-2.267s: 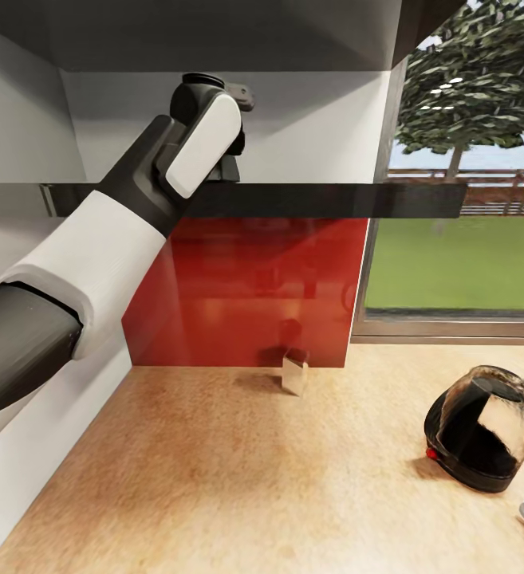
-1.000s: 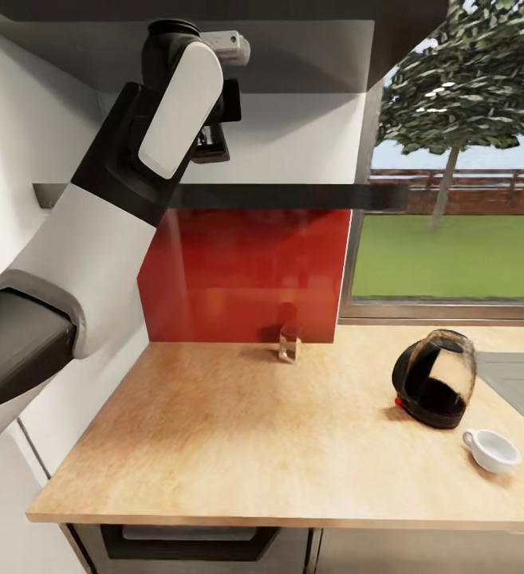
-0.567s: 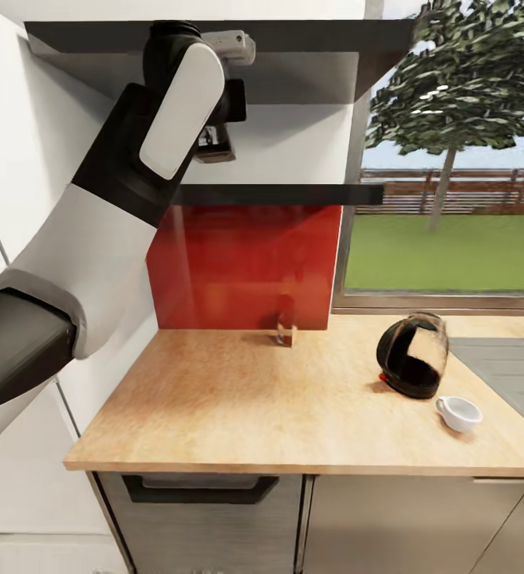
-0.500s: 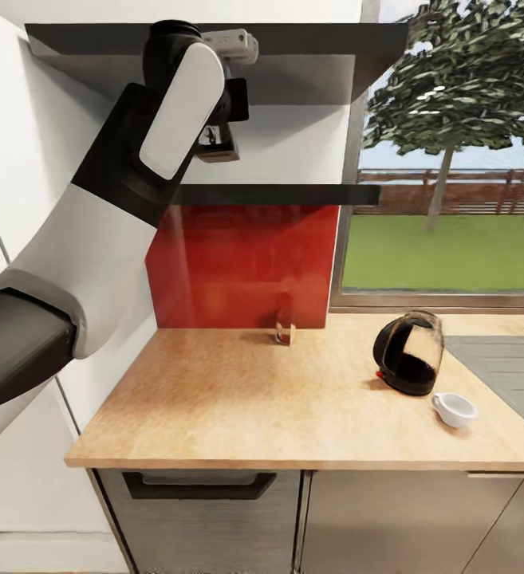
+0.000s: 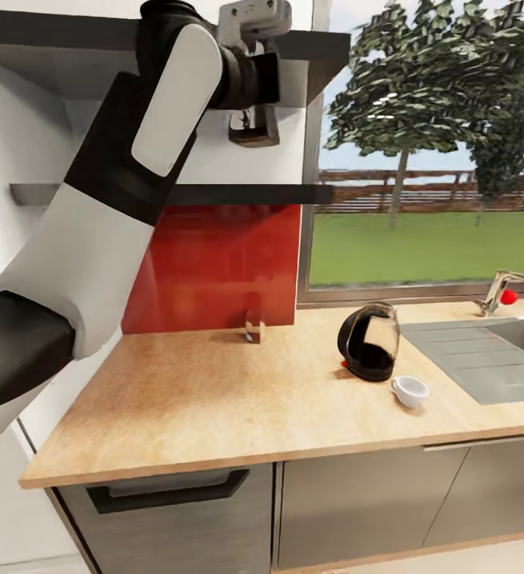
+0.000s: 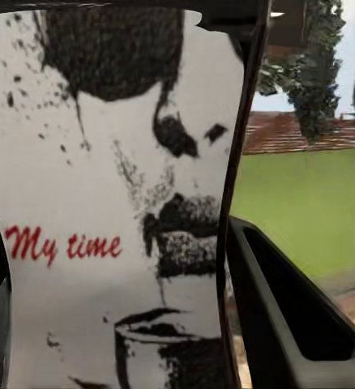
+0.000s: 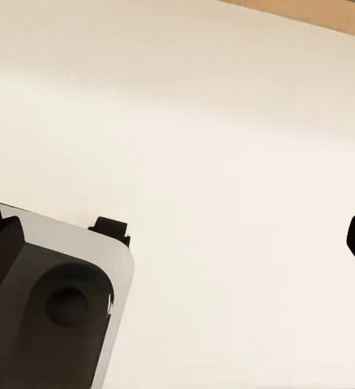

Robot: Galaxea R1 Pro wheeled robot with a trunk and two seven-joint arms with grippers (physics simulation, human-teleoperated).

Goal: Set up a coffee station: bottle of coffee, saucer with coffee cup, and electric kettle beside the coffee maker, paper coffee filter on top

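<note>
- Left gripper, raised high by the upper shelf, is clamped on the bottle of coffee, label filling its wrist view.
- Bottle hangs upright, well above the countertop.
- Electric kettle and coffee cup stand far right; the set-down spot likely lies down and rightward.

The pale wood desk carries the dark electric kettle with the white coffee cup just beside it. A small glass stands near the red backsplash, and a steel sink is set in
</note>
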